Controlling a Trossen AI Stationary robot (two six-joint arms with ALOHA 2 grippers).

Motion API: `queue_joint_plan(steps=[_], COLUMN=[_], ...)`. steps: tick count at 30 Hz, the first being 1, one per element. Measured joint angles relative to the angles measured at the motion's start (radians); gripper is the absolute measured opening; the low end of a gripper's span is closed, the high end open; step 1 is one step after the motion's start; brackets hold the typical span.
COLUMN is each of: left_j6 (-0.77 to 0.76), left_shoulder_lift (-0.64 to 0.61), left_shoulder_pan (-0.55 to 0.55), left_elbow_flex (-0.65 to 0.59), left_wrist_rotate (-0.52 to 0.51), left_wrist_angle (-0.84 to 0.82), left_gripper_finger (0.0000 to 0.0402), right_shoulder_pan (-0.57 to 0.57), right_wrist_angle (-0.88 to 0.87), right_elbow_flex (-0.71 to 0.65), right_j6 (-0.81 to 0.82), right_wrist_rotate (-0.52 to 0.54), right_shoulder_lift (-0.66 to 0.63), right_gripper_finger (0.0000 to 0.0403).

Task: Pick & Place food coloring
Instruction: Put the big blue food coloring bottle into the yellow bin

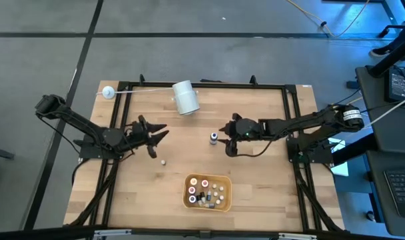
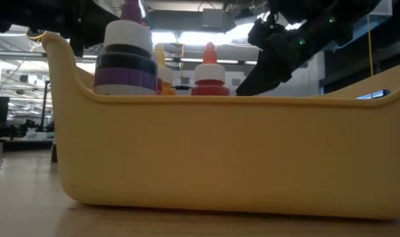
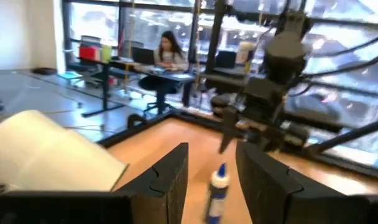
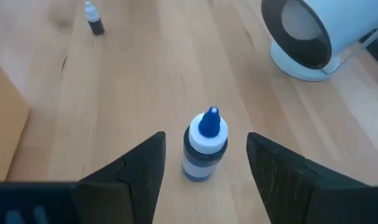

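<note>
Up high: right gripper (image 1: 224, 138) open beside a blue-capped bottle (image 1: 214, 138) standing mid-table, holding nothing; left gripper (image 1: 157, 133) part open and empty; one more tiny bottle (image 1: 162, 161) alone near it; yellow tray (image 1: 225, 197) full of bottles close to the front edge. Down low: tray wall (image 2: 220, 158) up close, purple-capped bottle (image 2: 125, 56) and red-capped bottle (image 2: 209, 74) poking over it. From the right wrist: blue-capped bottle (image 4: 204, 144) upright between wide-open fingers (image 4: 136, 168), not touched; white lamp standing beyond.

Yellow tray (image 2: 220, 158): wall conceals the lower parts of the bottles inside; only tops show in the low view. White lamp (image 4: 319, 37): cut off by the frame edge. Seated person (image 3: 167, 53): blurred.
</note>
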Motion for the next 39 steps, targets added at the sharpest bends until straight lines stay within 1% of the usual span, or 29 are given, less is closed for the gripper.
queue_joint_plan(steps=[3,13,19,27,32,39], left_j6=[0.025,0.029,0.029,0.029,0.029,0.029], left_shoulder_lift=[0.001,0.001,0.001,0.001,0.001,0.001], left_shoulder_pan=[0.000,0.000,0.000,0.000,0.000,0.000], left_elbow_flex=[0.000,0.000,0.000,0.000,0.000,0.000], left_wrist_rotate=[-0.002,0.004,0.004,0.004,0.004,0.004], left_wrist_angle=[-0.007,-0.011,-0.011,-0.011,-0.011,-0.011], left_gripper_finger=[0.0130,0.0130,0.0134,0.0132,0.0135,0.0130], right_shoulder_pan=[0.000,0.000,0.000,0.000,0.000,-0.010], right_wrist_angle=[-0.004,-0.006,-0.006,-0.006,-0.014,-0.005], right_elbow_flex=[0.000,0.000,0.000,0.000,0.000,0.000], right_j6=[0.002,-0.003,-0.053,-0.047,-0.102,-0.135], right_wrist_rotate=[0.000,-0.011,0.019,0.019,-0.003,0.005], right_shoulder_lift=[0.000,0.000,0.000,0.000,0.000,0.000], right_gripper_finger=[0.0226,0.0226,0.0226,0.0226,0.0226,0.0226])
